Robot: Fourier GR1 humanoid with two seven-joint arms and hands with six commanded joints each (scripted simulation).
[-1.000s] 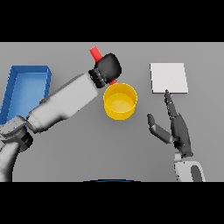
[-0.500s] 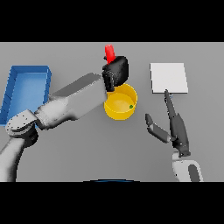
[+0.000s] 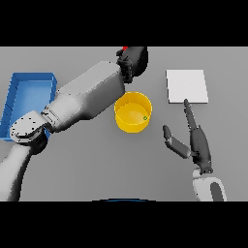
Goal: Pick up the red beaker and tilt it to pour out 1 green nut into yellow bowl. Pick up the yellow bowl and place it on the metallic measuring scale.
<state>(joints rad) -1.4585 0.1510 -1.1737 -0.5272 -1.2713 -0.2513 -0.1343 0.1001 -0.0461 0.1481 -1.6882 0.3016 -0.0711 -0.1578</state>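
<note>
The yellow bowl (image 3: 132, 114) stands mid-table with one small green nut (image 3: 145, 117) inside near its right wall. My left hand (image 3: 135, 61) is beyond the bowl at the far edge, curled round the red beaker (image 3: 125, 49), of which only a red sliver shows above the fingers. The white-topped measuring scale (image 3: 187, 86) lies to the right of the bowl. My right hand (image 3: 193, 138) hovers right of the bowl and in front of the scale, fingers straight and thumb spread, holding nothing.
A blue tray (image 3: 26, 101) sits at the left edge of the table, partly behind my left arm. My left forearm (image 3: 87, 99) stretches diagonally from lower left to the bowl's far side.
My left hand has carried the beaker right and farther back, past the bowl's far rim. A green nut now lies in the bowl. The right hand has barely moved.
</note>
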